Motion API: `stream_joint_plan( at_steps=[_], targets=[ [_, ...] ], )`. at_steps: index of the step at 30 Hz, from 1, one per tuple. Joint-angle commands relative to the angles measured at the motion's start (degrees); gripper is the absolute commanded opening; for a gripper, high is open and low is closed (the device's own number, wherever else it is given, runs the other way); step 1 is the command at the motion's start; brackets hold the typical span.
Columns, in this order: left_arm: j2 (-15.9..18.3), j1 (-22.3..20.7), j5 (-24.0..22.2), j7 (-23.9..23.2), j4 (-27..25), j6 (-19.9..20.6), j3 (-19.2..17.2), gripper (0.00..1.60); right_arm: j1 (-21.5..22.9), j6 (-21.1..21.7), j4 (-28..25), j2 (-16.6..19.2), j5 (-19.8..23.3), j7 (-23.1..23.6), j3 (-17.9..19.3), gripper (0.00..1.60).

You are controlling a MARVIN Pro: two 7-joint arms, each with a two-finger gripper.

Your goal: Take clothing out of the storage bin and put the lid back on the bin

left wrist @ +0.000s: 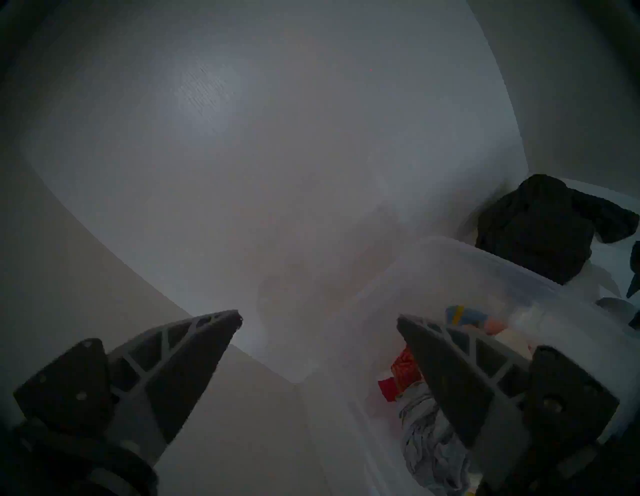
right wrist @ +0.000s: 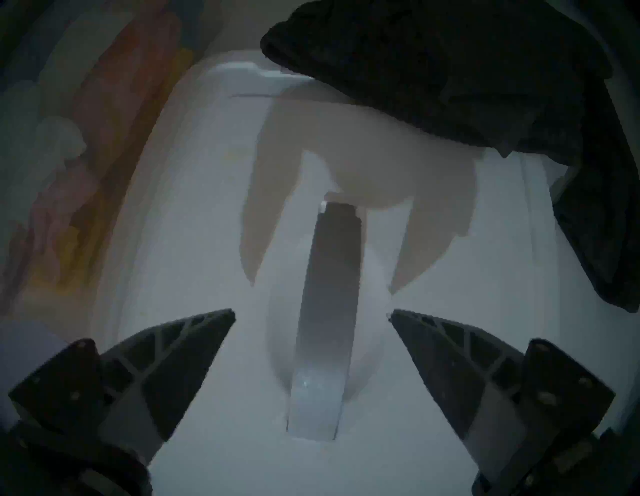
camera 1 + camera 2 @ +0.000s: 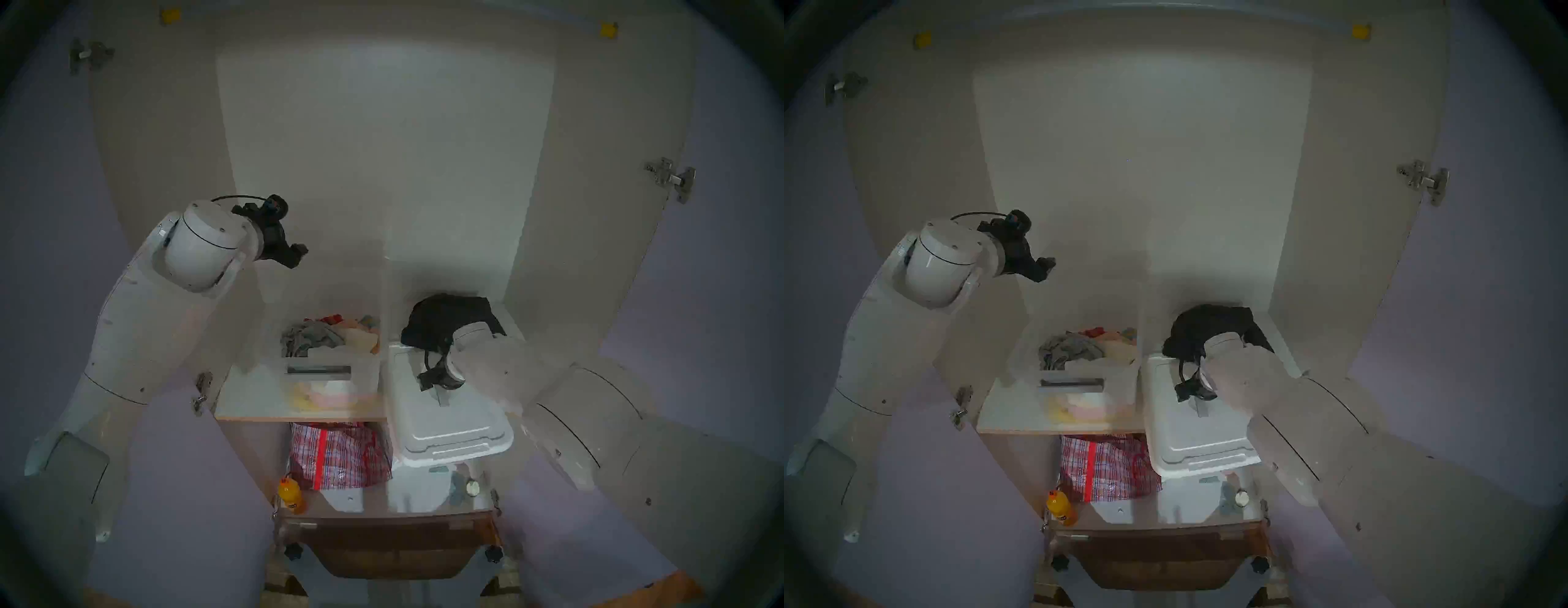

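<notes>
Storage bin sits open on left half of the cupboard shelf, clear walls, grey garment plus red, yellow and cream cloths inside. Lid lies flat on the shelf just right of the bin, front edge overhanging, grey strip handle at centre. Clothing, black and bulky, out of the bin, heaped behind the lid with its near edge on the lid's back end. Checked bag on the level below. Right claw released, fingers spread either side of the handle, just above the lid, nothing held. Left claw released too, empty, raised high above the bin's left side.
</notes>
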Motion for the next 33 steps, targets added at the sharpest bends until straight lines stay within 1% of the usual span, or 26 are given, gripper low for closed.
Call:
stream_joint_plan(
  at_steps=[1, 3, 4, 5, 6, 7, 9, 10, 11, 12, 14, 15, 19, 20, 22, 27, 33],
  targets=[
    [0.0, -1.7, 0.0, 0.1, -1.2, -0.6, -0.8, 1.6, -0.5, -3.9, -1.0, -0.3, -0.2, -1.6, 0.0, 0.77],
    [0.0, -1.7, 0.0, 0.2, -1.2, -0.5, -0.8, 1.6, -1.4, -5.7, -0.5, -0.4, -0.2, -3.7, 0.2, 0.54],
    [0.0, -1.7, 0.0, 0.2, -1.2, -0.5, -0.8, 1.6, -1.4, -5.7, -0.5, -0.4, -0.2, -3.7, 0.2, 0.54],
    [0.0, -1.7, 0.0, 0.2, -1.2, -0.5, -0.8, 1.6, -1.7, -6.0, -0.5, -0.4, -0.1, -4.0, 0.2, 0.47],
    [0.0, -1.7, 0.0, 0.2, -1.2, -0.5, -0.8, 1.6, -1.9, -6.2, -0.4, -0.4, -0.2, -4.4, 0.3, 0.47],
    [0.0, -1.7, 0.0, 0.2, -1.2, -0.5, -0.8, 1.6, -2.1, -6.8, -0.3, -0.3, -0.2, -4.8, 0.3, 0.38],
    [0.0, -1.7, 0.0, 0.2, -1.2, -0.5, -0.8, 1.6, -2.1, -7.1, -0.2, -0.3, 0.1, -5.5, 0.6, 0.38],
    [0.0, -1.7, 0.0, 0.2, -1.2, -0.5, -0.8, 1.6, -2.2, -7.5, -0.2, -0.2, 0.1, -5.6, 0.7, 0.13],
    [0.0, -1.7, 0.0, 0.2, -1.2, -0.5, -0.8, 1.6, -2.1, -7.8, -0.3, -0.1, 0.2, -5.8, 0.9, 0.04],
    [0.0, -1.7, 0.0, 0.2, -1.2, -0.5, -0.8, 1.6, -2.0, -8.0, -0.4, -0.1, 0.3, -6.2, 1.0, 0.0],
    [0.0, -1.7, 0.0, 0.2, -1.2, -0.5, -0.8, 1.6, -1.4, -9.2, -0.9, 0.1, 1.0, -6.0, 2.3, 0.0],
    [0.0, -1.7, 0.0, 0.2, -1.2, -0.5, -0.8, 1.6, -1.4, -9.2, -0.9, 0.1, 1.0, -6.0, 2.3, 0.0],
    [0.0, -1.7, 0.0, 0.2, -1.2, -0.5, -0.8, 1.6, 0.1, -8.6, -1.0, -0.4, 1.8, -7.7, 4.1, 0.0],
    [0.0, -1.7, 0.0, 0.2, -1.2, -0.5, -0.8, 1.6, 0.7, -7.7, -0.8, -0.5, 2.4, -8.0, 4.9, 0.0],
    [0.0, -1.7, 0.0, 0.2, -1.2, -0.5, -0.8, 1.6, 1.5, -8.1, -1.1, -0.5, 2.5, -8.7, 5.5, 0.0],
    [0.0, -1.7, 0.0, 0.2, -1.2, -0.5, -0.7, 1.6, 4.1, -7.2, -1.7, -0.4, 4.0, -8.9, 7.9, 0.0],
    [0.0, -1.7, 0.0, 0.2, -1.2, -0.5, -0.8, 1.6, 6.9, -6.5, -1.4, -0.5, 4.9, -10.3, 10.1, 0.0]
  ],
)
